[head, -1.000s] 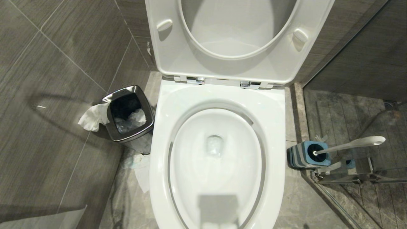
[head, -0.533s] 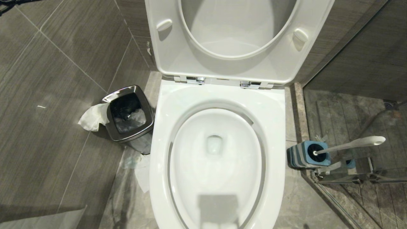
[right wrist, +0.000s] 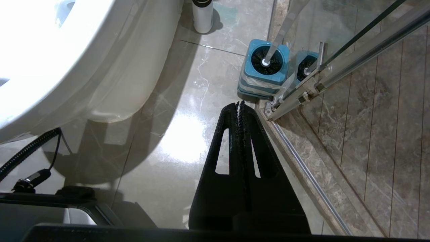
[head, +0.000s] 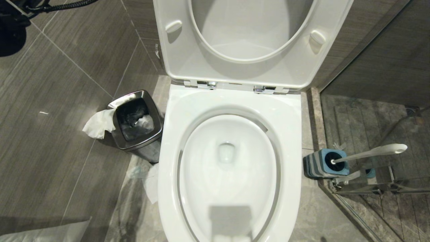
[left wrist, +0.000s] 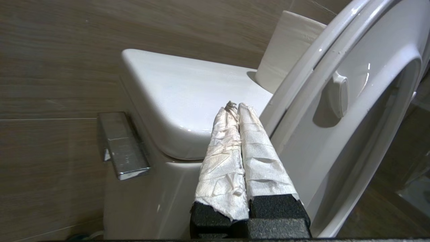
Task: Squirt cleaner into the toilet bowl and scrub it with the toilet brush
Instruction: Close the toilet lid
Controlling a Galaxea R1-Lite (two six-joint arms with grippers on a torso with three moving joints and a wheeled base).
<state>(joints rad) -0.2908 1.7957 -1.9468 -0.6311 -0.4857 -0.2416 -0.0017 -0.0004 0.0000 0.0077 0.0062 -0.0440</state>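
Both grippers closed and empty; left arm [head: 20, 10] now shows in head view's top-left corner

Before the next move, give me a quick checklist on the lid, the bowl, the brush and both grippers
1. Seat and lid raised: ok.
2. Toilet bowl unobstructed: ok.
3. Toilet brush standing in its blue-topped holder: ok.
4. Cleaner bottle located: cannot tell.
5. Left gripper empty, paper-wrapped fingers shut, near the tank: ok.
6. Right gripper shut and empty, high over the floor, short of the holder: ok.
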